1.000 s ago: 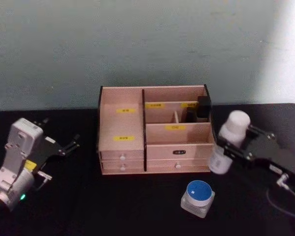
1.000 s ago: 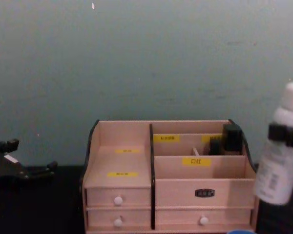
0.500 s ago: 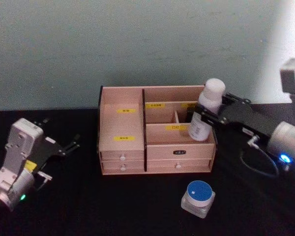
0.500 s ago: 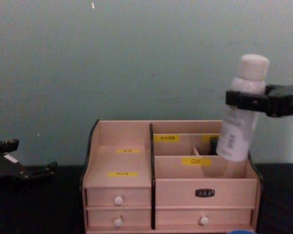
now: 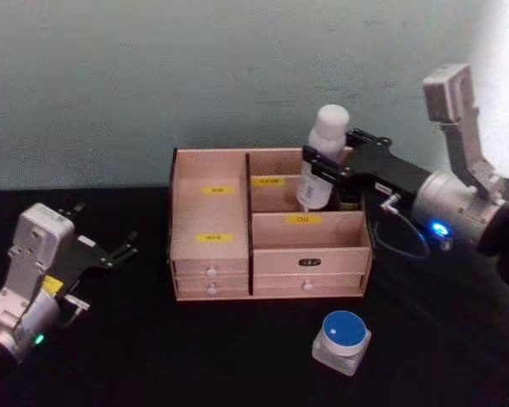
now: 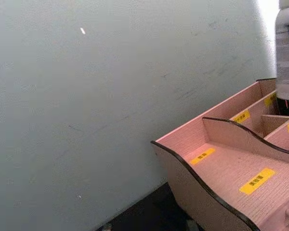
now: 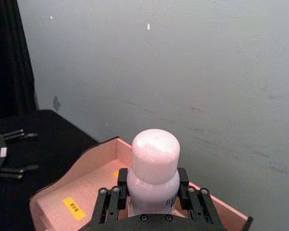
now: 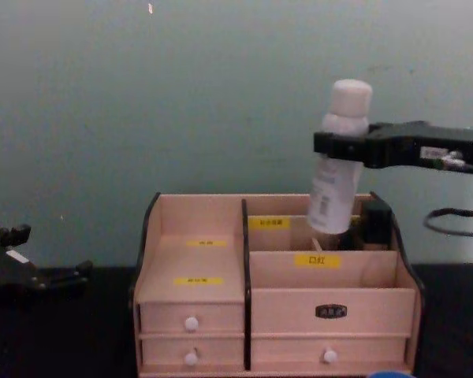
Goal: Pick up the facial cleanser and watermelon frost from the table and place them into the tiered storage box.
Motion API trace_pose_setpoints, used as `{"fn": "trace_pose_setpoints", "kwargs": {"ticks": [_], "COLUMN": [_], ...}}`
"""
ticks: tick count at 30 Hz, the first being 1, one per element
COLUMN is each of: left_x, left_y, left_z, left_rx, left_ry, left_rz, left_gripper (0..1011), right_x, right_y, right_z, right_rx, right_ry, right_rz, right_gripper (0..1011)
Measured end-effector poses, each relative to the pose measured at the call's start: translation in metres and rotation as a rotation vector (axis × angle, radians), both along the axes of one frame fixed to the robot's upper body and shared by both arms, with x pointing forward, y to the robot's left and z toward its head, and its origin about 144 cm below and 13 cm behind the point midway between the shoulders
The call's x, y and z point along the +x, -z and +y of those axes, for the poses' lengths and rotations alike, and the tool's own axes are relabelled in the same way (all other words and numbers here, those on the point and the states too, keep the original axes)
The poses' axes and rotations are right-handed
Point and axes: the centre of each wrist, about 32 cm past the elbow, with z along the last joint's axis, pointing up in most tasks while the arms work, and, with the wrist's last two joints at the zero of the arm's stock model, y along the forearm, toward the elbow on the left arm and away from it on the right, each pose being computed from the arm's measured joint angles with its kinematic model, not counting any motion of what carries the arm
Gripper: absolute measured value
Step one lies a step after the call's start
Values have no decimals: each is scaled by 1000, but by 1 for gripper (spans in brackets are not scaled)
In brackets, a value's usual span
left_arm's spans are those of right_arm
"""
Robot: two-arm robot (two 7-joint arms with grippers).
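Note:
My right gripper (image 5: 323, 173) is shut on a white bottle, the facial cleanser (image 5: 324, 161), gripping it just under its cap. The bottle (image 8: 337, 175) hangs tilted above the back compartments on the right side of the tiered storage box (image 5: 210, 254), its base at rim height. The right wrist view looks down on the bottle's cap (image 7: 153, 151) between the fingers (image 7: 110, 202). A small jar with a blue lid (image 5: 343, 339), apparently the watermelon frost, stands on the table in front of the box. My left gripper (image 5: 110, 248) rests open at the table's left.
The black table (image 5: 195, 356) ends at a pale green wall behind the box. A dark item (image 8: 374, 224) stands in the box's back right compartment. The box's left stepped shelves (image 6: 231, 168) hold nothing.
The right arm has carried the bottle up from the box's right side and leftward, over the back compartments. The left arm and the jar have stayed put.

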Motion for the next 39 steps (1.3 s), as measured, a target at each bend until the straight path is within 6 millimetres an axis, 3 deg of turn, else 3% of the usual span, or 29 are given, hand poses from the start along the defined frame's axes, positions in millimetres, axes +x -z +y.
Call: {"fn": "trace_pose_setpoints", "kwargs": {"ticks": [12,39], "left_x": [0,0], "left_y": [0,0], "left_z": [0,0], "left_rx": [0,0], "left_ry": [0,0], "left_rz": [0,0], "left_gripper": [1001,1002], "right_x": [29,47], "right_y": [11,30], "right_z": [18,32], "right_rx": [-18,-33], "right_ry": [-8,-29], "right_rz": [2,40], "right_gripper": [602,602]}}
